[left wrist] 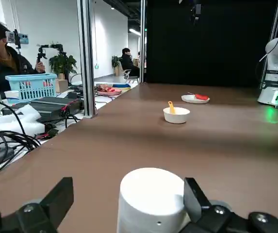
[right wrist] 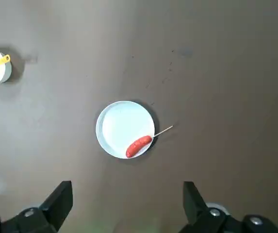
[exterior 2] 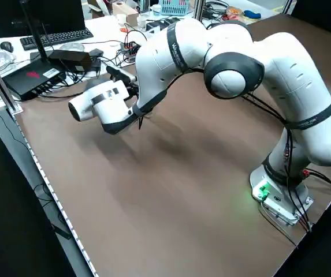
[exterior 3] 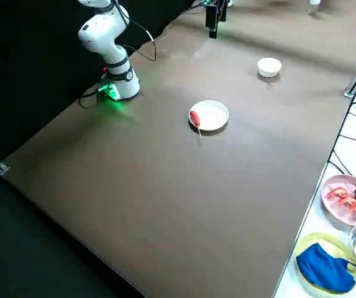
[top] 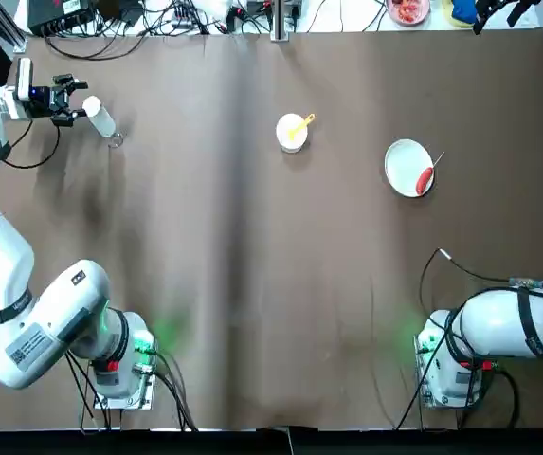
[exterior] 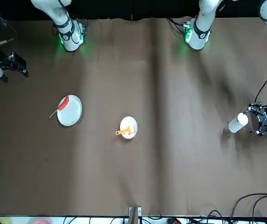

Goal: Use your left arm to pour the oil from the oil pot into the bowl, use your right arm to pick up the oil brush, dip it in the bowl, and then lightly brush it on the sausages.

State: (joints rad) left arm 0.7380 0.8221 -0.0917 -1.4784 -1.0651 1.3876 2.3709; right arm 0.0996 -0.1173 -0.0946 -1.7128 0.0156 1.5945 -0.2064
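White oil pot (top: 101,119) stood far to the left of the bowl (top: 291,132), at the table's (top: 252,284) left edge, between the spread fingers of the left gripper (top: 70,100), unclamped. Yellow oil brush (top: 301,124) rested in the bowl. Right of the bowl, the sausage (top: 425,179) lay on the plate (top: 406,165). High above the plate, the right gripper (right wrist: 124,206) hung, jaws apart.
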